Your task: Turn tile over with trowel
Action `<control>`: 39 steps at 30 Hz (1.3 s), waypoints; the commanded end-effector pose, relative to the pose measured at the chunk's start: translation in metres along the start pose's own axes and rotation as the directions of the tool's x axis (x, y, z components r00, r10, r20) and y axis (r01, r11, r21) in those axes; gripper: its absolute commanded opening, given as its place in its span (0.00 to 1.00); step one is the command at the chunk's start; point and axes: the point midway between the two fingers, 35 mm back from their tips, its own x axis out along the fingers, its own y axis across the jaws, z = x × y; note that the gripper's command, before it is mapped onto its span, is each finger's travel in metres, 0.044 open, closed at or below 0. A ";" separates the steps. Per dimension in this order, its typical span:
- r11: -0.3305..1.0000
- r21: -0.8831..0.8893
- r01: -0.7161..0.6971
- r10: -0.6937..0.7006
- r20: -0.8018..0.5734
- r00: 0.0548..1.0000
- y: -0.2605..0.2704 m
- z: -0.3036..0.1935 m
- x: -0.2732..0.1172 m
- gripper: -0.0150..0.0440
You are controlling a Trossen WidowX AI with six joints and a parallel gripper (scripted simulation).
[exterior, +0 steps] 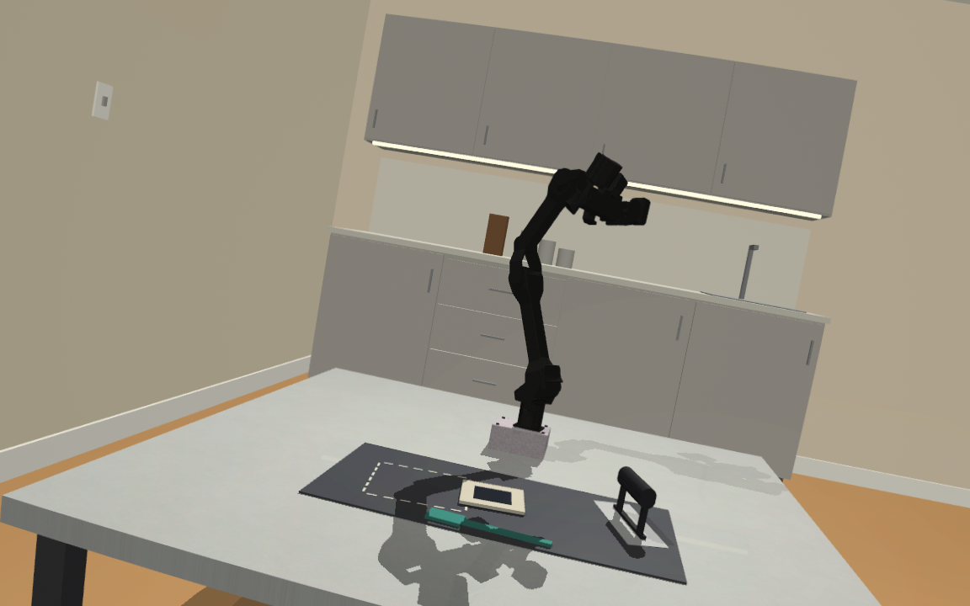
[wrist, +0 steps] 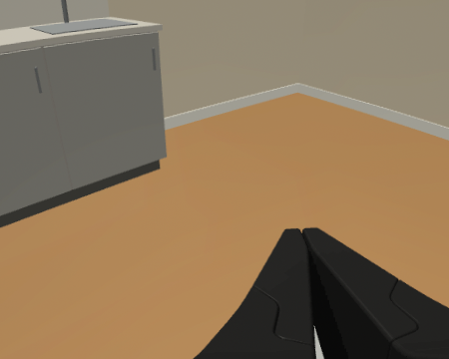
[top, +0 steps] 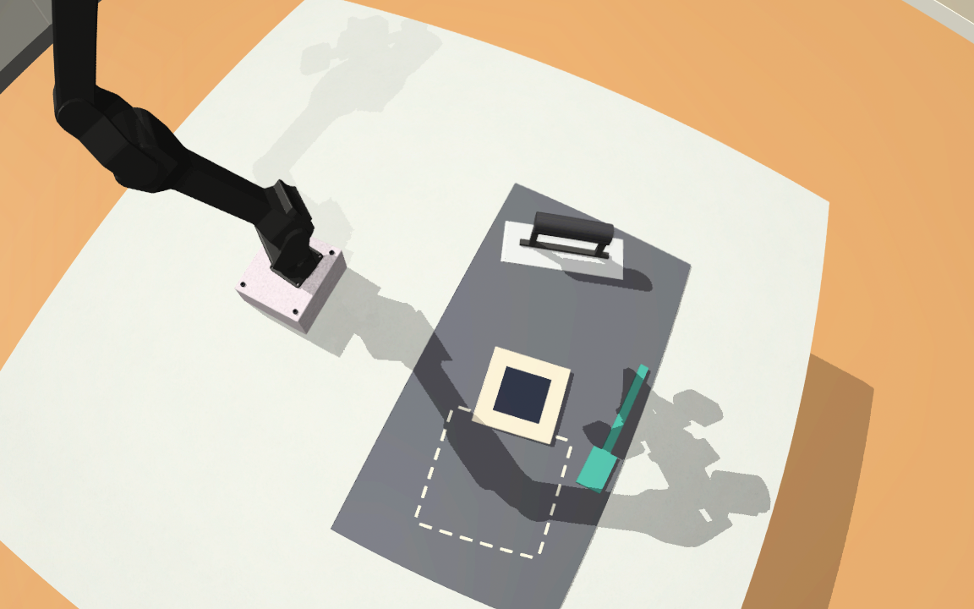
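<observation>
Top view had the tile (top: 522,393) (exterior: 492,497) lying flat, its dark square upward, one end overlapping the dashed outline (top: 465,538) (exterior: 371,477) on the mat (top: 528,310) (exterior: 563,534). In the exterior view most of the tile sat to the outline's right. The small teal trowel (top: 611,439) (exterior: 507,534) lay along the mat's near edge, apart from the tile, with a narrow strip of mat between them. A black-handled float (top: 573,228) (exterior: 636,486) occupied the right end. The arm (top: 226,189) (exterior: 537,324) stood high over the bench (top: 172,378) (exterior: 172,482), with open air below its narrow, closed jaws, which held nothing.
</observation>
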 end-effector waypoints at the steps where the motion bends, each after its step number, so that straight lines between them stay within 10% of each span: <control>1: 1.000 0.000 0.000 0.000 0.000 1.000 0.000 0.000 0.000 0.34; 24: 1.000 0.000 0.000 0.000 0.000 1.000 0.000 0.000 0.000 0.42; 28: 1.000 0.000 0.000 0.000 0.000 1.000 0.000 0.000 0.000 0.25; 39: 1.000 0.000 0.000 0.000 0.000 1.000 0.000 0.000 0.000 0.25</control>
